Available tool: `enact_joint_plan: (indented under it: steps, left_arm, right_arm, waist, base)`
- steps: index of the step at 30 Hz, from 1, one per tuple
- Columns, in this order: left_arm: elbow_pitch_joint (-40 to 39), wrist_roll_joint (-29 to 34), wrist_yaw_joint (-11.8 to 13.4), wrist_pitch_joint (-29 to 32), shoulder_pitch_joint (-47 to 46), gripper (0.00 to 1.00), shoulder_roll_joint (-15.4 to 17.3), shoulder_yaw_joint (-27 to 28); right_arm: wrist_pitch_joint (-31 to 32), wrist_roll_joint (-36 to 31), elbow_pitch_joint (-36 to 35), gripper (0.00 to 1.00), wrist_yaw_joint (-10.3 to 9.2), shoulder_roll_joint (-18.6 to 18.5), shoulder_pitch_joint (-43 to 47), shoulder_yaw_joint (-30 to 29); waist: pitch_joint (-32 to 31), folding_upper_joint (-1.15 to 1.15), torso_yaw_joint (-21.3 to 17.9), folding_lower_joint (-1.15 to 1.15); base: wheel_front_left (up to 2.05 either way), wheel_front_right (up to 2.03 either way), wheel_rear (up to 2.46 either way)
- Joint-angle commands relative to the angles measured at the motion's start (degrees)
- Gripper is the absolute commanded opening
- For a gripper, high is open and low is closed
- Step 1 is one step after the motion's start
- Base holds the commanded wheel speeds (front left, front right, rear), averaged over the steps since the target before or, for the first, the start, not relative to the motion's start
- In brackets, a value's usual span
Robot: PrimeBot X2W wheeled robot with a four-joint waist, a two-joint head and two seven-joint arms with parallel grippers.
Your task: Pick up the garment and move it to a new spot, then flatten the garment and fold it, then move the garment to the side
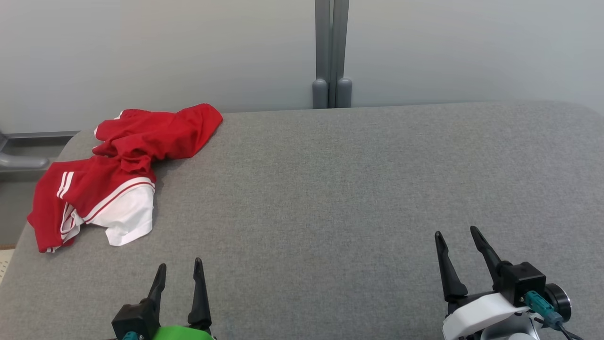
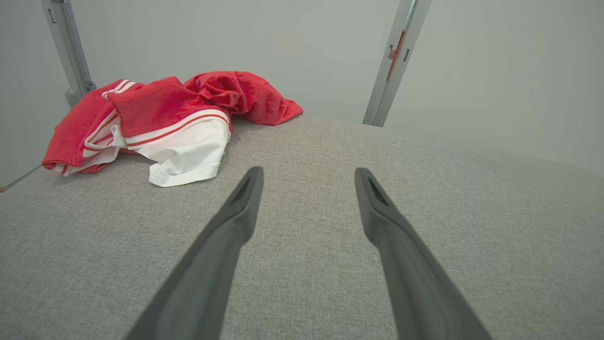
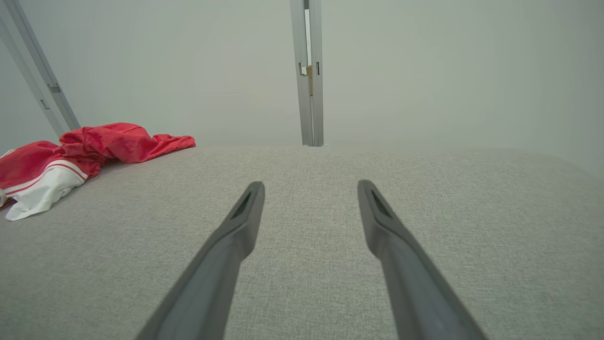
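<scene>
Where the grey fabric-covered worktop [image 1: 354,189] rounds off at its far left corner:

1. Garment [image 1: 118,174], red with white stripes and a white panel. It lies crumpled in a loose heap, its left side at the worktop's left edge. It is touched by neither pincer. Just behind that corner, a grey rail [image 1: 19,163] sits low against the wall.

2. Left pincer [image 1: 180,262], at the lower left of the head view. Its two long dark fingers point away from the robot, spread apart, released and empty, over bare fabric. It is near the garment's white panel but apart from it. In the left wrist view the garment lies ahead and to the left of the fingers.

3. Grey metal upright [image 1: 331,52], a paired post. It stands against the pale wall [image 1: 472,47], behind the middle of the worktop's far edge.

4. Right pincer [image 1: 456,231], at the lower right of the head view, on a white wrist with a teal connector [image 1: 538,302]. Its fingers are spread, released and empty, over bare fabric. It is well apart from the garment, which shows at the far left of the right wrist view.
</scene>
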Motion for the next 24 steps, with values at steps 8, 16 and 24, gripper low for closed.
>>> enact_joint_plan:
  steps: [8, 16, 24]
  left_arm:
    - [0.7, 0.5, 0.5, -0.9, 0.9, 1.0, 0.4, -0.2]
    - [1.1, -0.1, 0.2, -0.9, 0.7, 1.0, 0.4, -0.3]
    - [1.4, -0.3, 0.1, -0.9, -0.2, 1.0, 0.4, -0.7]
  right_arm:
    - [-0.9, -2.1, 0.2, 1.0, 0.0, -0.3, 0.7, 0.3]
    - [-0.9, -1.8, 0.4, 1.0, 0.0, -0.3, 0.7, 0.1]
    - [-0.9, -1.4, 0.3, 1.0, 0.0, -0.3, 1.3, -0.8]
  waist:
    - [-0.1, 0.0, 0.0, 0.0]
    - [-0.1, 0.0, 0.0, 0.0]
    - [-0.1, 0.0, 1.8, 0.0]
  base:
    - [0.0, 0.0, 0.0]
    - [0.0, 0.0, 0.0]
    - [0.0, 0.0, 0.0]
